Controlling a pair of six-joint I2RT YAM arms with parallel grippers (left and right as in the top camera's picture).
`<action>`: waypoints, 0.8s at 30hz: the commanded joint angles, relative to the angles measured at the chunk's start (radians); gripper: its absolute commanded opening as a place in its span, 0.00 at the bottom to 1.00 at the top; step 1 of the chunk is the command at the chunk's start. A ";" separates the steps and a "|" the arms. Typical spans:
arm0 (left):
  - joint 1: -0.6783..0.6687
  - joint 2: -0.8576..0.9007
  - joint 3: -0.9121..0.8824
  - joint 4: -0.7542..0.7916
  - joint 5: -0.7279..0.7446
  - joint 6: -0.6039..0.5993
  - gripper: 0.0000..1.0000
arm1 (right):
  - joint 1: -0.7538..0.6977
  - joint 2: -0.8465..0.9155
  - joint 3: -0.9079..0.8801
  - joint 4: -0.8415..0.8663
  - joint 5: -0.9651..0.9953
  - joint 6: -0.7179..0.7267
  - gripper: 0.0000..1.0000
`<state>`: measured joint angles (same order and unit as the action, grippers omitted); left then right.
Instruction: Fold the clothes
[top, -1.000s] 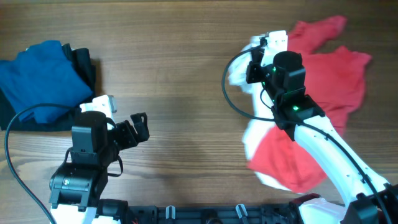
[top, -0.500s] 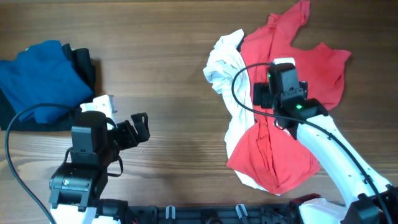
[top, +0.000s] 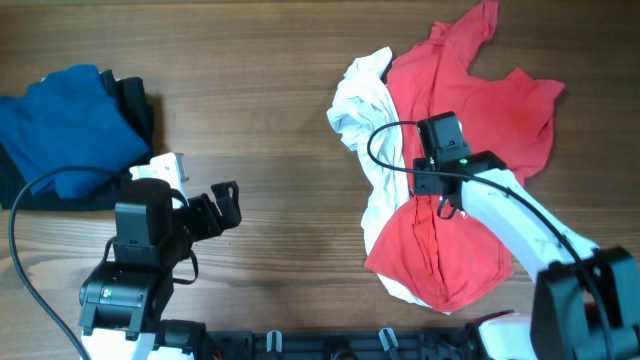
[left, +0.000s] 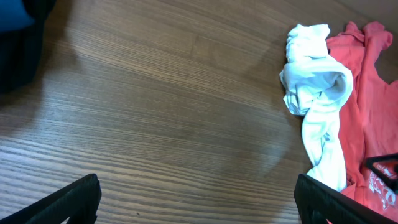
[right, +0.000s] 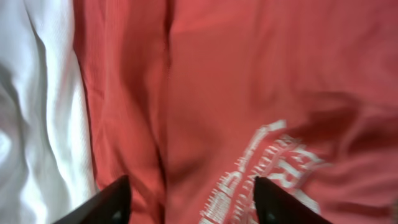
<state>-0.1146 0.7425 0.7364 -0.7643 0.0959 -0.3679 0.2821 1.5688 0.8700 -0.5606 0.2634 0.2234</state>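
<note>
The clothes on the right are a red T-shirt (top: 490, 110) spread crumpled over a white garment (top: 362, 110), whose bunched edge shows along the left. My right gripper (top: 438, 190) hangs over the middle of the red shirt. In the right wrist view its fingers (right: 115, 202) stand apart just above the red cloth and its white print (right: 267, 168), holding nothing. The white garment (right: 37, 124) lies to their left. My left gripper (top: 225, 205) is wide open above bare wood at the front left, its fingertips (left: 78, 199) far apart. The white garment (left: 317, 93) lies ahead of it to the right.
A folded blue garment (top: 65, 130) lies on a black one (top: 135, 105) at the table's left edge. Bare wooden tabletop (top: 280, 130) stretches between the two heaps. A black cable (top: 385, 150) loops from the right wrist over the white cloth.
The right gripper has let go of the red and white heap, which dropped and spread out leftwards. That gripper then came back toward the front over the red shirt. The left arm has not moved.
</note>
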 joint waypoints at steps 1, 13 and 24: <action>0.007 -0.001 0.018 -0.002 0.009 0.019 1.00 | -0.002 0.081 -0.014 0.030 -0.079 0.015 0.64; 0.007 -0.001 0.018 -0.004 0.009 0.019 1.00 | -0.002 -0.007 -0.010 -0.033 0.132 0.145 0.04; 0.007 -0.001 0.018 -0.004 0.009 0.019 1.00 | -0.198 -0.300 0.013 -0.064 0.306 0.091 0.04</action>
<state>-0.1146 0.7425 0.7364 -0.7677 0.0959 -0.3679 0.1711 1.3407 0.8700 -0.6277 0.4736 0.3359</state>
